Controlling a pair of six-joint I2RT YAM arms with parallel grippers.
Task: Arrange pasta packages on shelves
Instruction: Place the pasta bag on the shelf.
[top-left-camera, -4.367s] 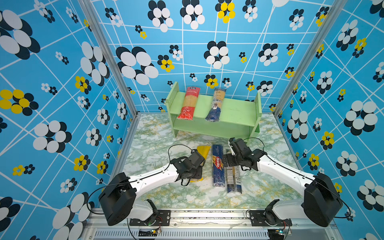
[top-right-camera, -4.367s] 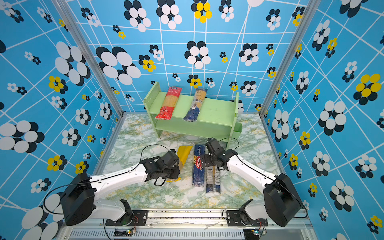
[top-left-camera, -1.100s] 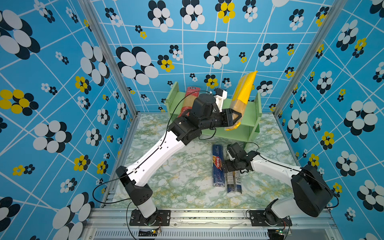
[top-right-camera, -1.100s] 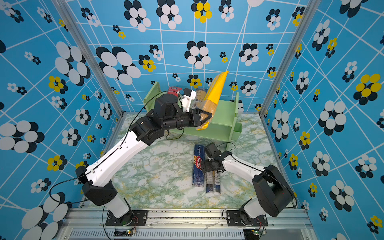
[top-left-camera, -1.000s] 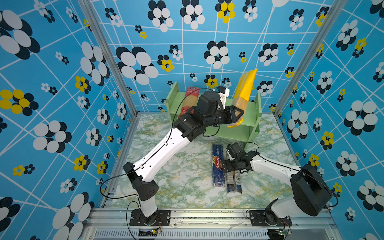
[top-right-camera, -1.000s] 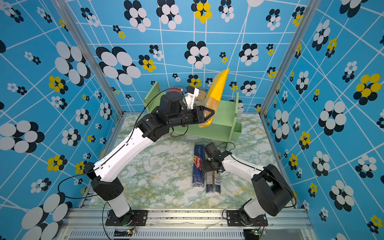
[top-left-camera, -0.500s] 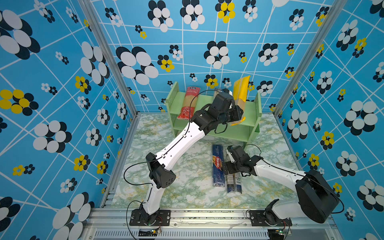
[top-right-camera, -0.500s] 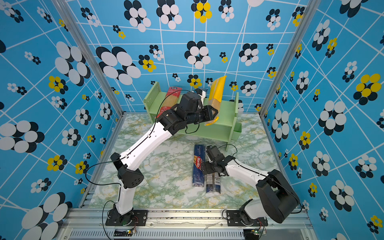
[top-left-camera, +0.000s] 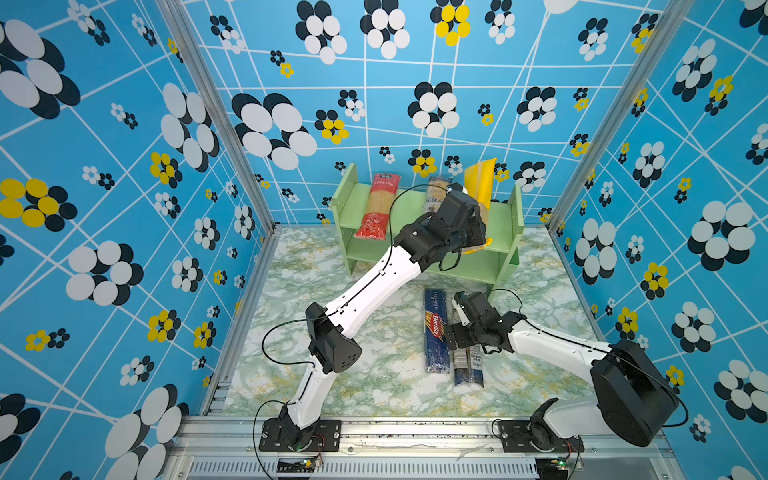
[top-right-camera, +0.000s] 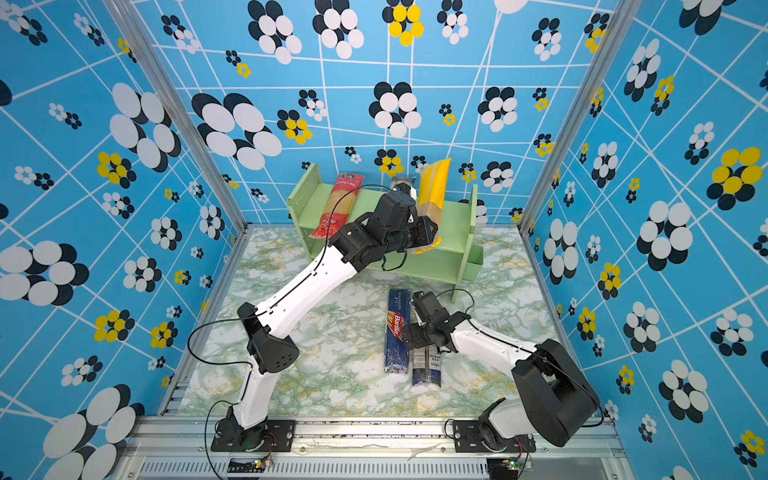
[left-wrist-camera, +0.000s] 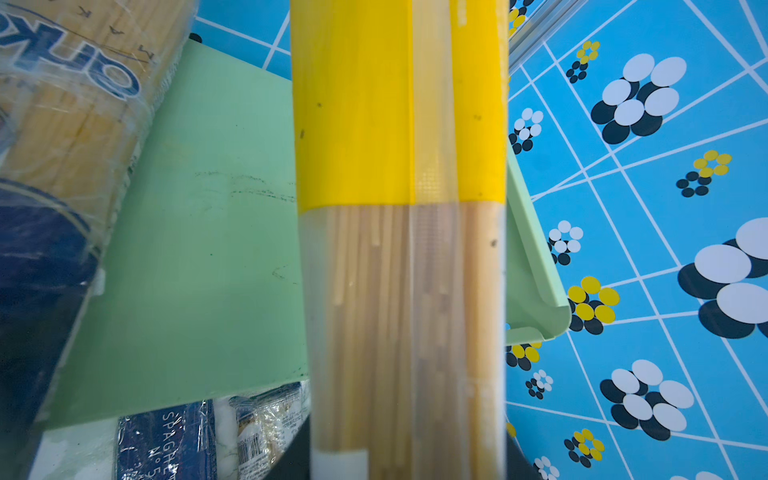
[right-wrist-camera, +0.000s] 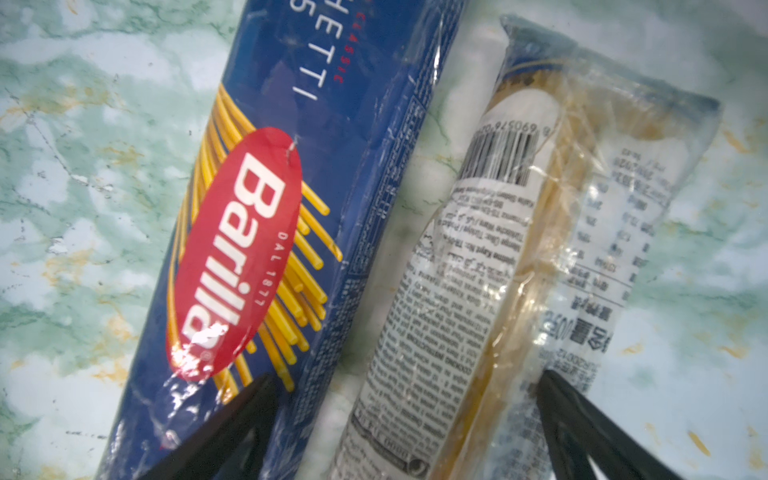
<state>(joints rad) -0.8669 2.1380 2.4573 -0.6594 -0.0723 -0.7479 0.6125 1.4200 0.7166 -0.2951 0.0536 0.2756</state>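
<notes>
We see two long spaghetti packs lying side by side on the table (right-wrist-camera: 83, 208), which has a green and white marble pattern. The dark blue pack (right-wrist-camera: 332, 208) carries a red oval with the word "Barilla" in white, and yellow strands are drawn behind it. Just beside it lies the clear pack (right-wrist-camera: 519, 249), with a barcode, a white label of small print and pale pasta showing through the film. A narrow strip of table shows between them along part of their length. The right gripper (right-wrist-camera: 405, 374) has its jaws wide apart. One black finger (right-wrist-camera: 220, 444) stands in front of the blue pack, the other (right-wrist-camera: 582, 436) at the outer edge of the clear pack. We cannot tell if they touch the packs.
</notes>
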